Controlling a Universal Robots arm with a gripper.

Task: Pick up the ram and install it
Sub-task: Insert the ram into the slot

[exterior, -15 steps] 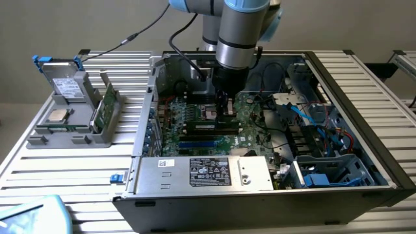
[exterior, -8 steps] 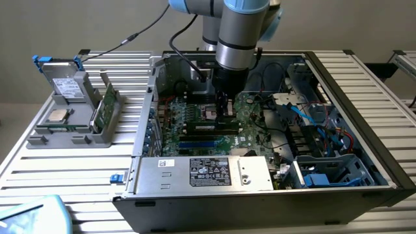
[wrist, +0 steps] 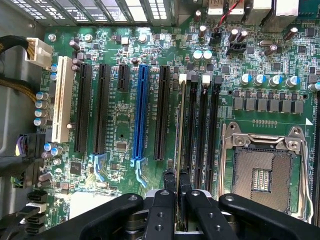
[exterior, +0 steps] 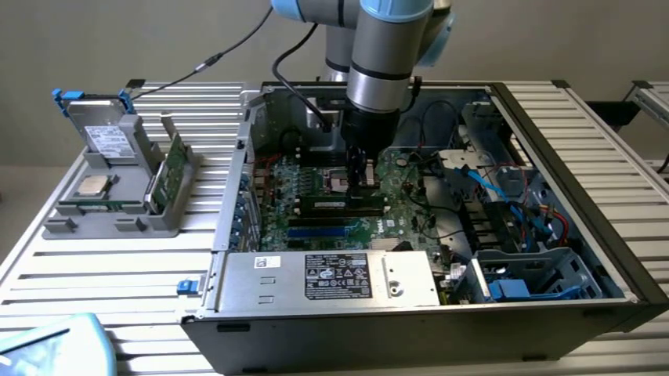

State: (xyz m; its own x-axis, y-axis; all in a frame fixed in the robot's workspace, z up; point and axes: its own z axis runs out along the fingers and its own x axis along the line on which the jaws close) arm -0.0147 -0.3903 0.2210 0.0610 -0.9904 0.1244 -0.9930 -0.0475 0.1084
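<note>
Jaws pinch the ram (wrist: 178,125) edge-on in the wrist view, gripper (wrist: 176,184) low over the memory slots (wrist: 191,130) of the motherboard (wrist: 120,130); whether it's seated, I can't tell. From the exterior view, the gripper (exterior: 362,184) reaches inside the computer case (exterior: 418,337), ram (exterior: 337,205) half-hidden beneath it.

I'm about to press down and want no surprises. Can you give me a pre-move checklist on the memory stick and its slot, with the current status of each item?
1. Gripper shut on the memory stick: ok.
2. Stick runs lengthwise along the memory slots, not crossways: ok.
3. Stick seated in its slot: cannot tell.
4. White slot latch swung open: cannot tell.
5. Stick is not touching the processor socket beside the slots: ok.
</note>
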